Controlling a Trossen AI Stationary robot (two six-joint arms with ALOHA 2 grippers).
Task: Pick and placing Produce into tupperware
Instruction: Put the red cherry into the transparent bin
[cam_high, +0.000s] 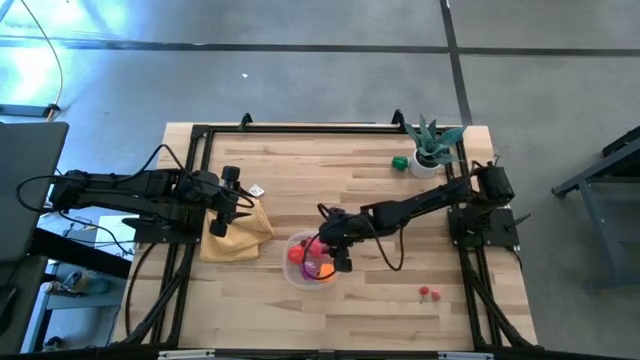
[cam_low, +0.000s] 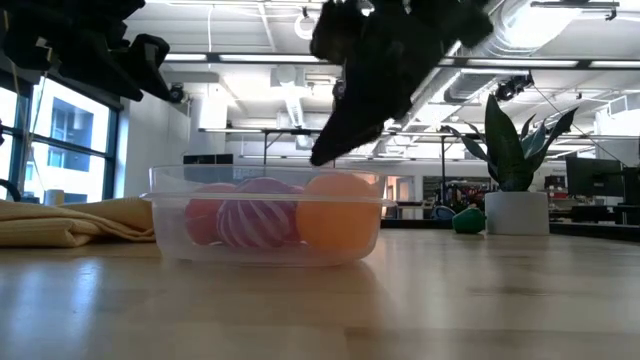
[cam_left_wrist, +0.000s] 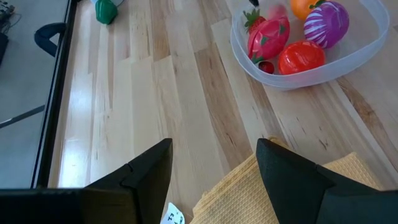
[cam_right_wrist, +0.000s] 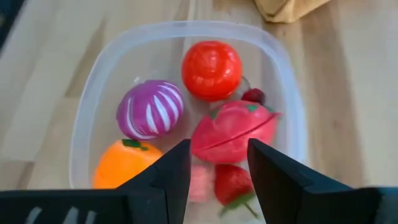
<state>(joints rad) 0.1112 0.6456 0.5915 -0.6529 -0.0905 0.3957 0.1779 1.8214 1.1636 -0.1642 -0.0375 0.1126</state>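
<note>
The clear tupperware (cam_right_wrist: 186, 28) stands near the table's middle front (cam_high: 290, 272). In it lie a red tomato (cam_right_wrist: 211, 70), a purple striped onion (cam_right_wrist: 149, 109), an orange (cam_right_wrist: 124, 167), a pink-red fruit (cam_right_wrist: 233, 132), a strawberry (cam_right_wrist: 231, 182) and a small dark-red cherry (cam_right_wrist: 252, 95). My right gripper (cam_right_wrist: 217, 163) hovers open just above the container (cam_high: 335, 248), fingers slanting down, nothing between them. A green piece of produce (cam_high: 400, 162) lies by the plant, and a small red pair (cam_high: 428, 293) lies at the front right. My left gripper (cam_left_wrist: 214, 165) waits open above the yellow cloth (cam_high: 240, 238).
A spiky potted plant (cam_high: 430, 150) stands at the far right corner. The folded yellow cloth (cam_left_wrist: 261, 193) lies just left of the tupperware. Black frame rails (cam_high: 190, 200) run along the table's left, right and far edges. Bare wood stretches across the far middle and the front.
</note>
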